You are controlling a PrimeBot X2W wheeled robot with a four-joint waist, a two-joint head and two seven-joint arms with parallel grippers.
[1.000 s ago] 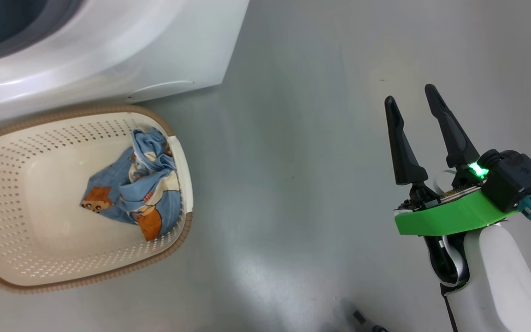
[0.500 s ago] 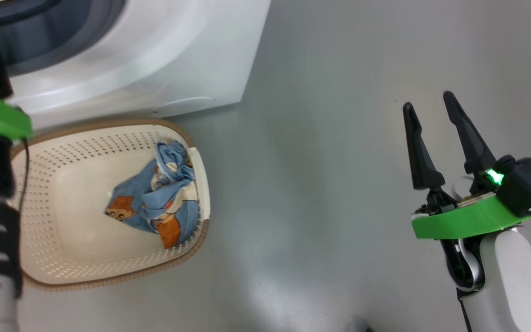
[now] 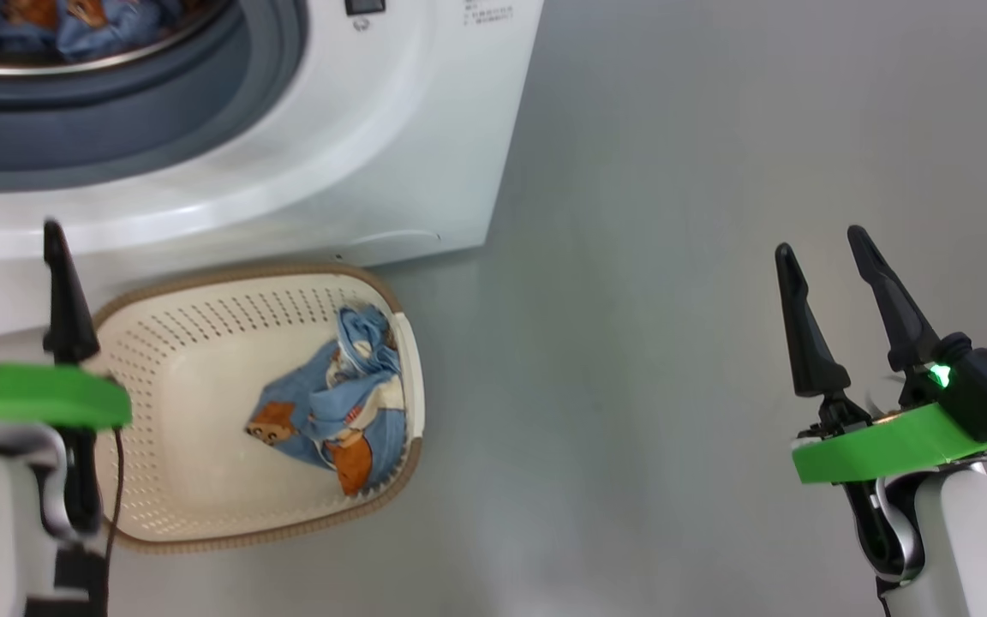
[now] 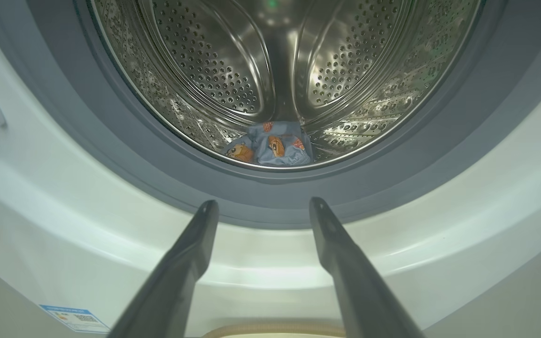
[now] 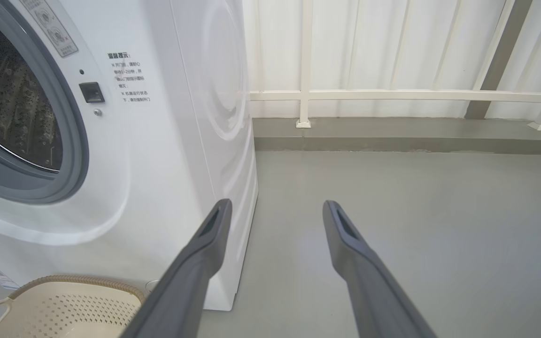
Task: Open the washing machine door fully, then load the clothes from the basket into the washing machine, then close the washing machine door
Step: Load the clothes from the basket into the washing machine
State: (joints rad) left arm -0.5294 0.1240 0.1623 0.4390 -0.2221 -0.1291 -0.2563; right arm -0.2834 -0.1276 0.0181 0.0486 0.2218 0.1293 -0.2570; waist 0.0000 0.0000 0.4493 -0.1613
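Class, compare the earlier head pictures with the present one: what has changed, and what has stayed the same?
The head camera moved, showing more of the washing machine; it and the basket did not shift. The left pincer came into view at lower left, open and empty. Nothing was gripped or released. The right pincer stayed open; the clothes lie unmoved in the basket.

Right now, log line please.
drum: bear-print cloth inside | basket: bear-print clothes remaining | left end effector: open | right end effector: open

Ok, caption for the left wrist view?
Open left gripper faces the washing machine, one bear-print cloth lying in its drum.
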